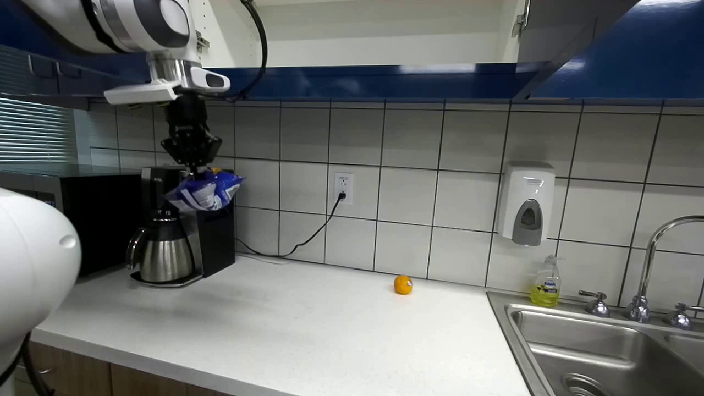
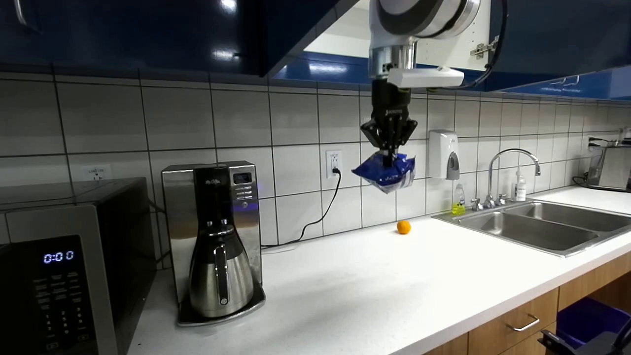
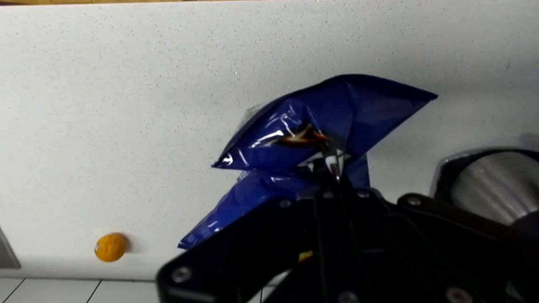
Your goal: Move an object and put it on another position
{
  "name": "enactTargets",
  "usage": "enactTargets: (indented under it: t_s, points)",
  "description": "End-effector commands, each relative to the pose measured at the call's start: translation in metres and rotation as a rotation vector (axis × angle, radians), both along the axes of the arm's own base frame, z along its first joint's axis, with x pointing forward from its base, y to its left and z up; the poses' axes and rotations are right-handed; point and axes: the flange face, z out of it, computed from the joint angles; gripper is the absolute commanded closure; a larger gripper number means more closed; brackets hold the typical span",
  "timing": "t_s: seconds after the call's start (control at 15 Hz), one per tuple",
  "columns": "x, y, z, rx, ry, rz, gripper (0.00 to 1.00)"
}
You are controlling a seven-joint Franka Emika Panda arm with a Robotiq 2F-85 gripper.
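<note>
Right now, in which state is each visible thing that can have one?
Blue bag, held above counter
End effector, closed on the bag
Orange, resting on counter
Carafe, standing in coffee maker
Plug, in wall outlet
Microwave display, showing 0:00
Soap bottle, upright
Upper cabinet, open

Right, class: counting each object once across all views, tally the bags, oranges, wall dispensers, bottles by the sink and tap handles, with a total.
Bag: 1
Orange: 1
Wall dispenser: 1
Bottles: 2
Tap handles: 2
Total: 7
</note>
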Motion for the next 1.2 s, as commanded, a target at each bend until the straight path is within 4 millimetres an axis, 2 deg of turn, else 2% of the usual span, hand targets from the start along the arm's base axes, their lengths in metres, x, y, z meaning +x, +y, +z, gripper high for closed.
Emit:
enactTargets:
  t_s: [0.0,0.33,0.53,0.87,1.13]
  points:
    - [-0.009,0.007,0.073,0.011,-0.099,0.005,1.00]
    - [-0.009,0.024,0.167,0.037,-0.263,0.029,1.00]
    - [-0.013,0.032,0.215,0.056,-0.344,0.030,1.00]
    - [-0.022,0.040,0.278,0.059,-0.439,0.019,1.00]
    - [-0.016,0.032,0.310,0.063,-0.506,-0.004,1.00]
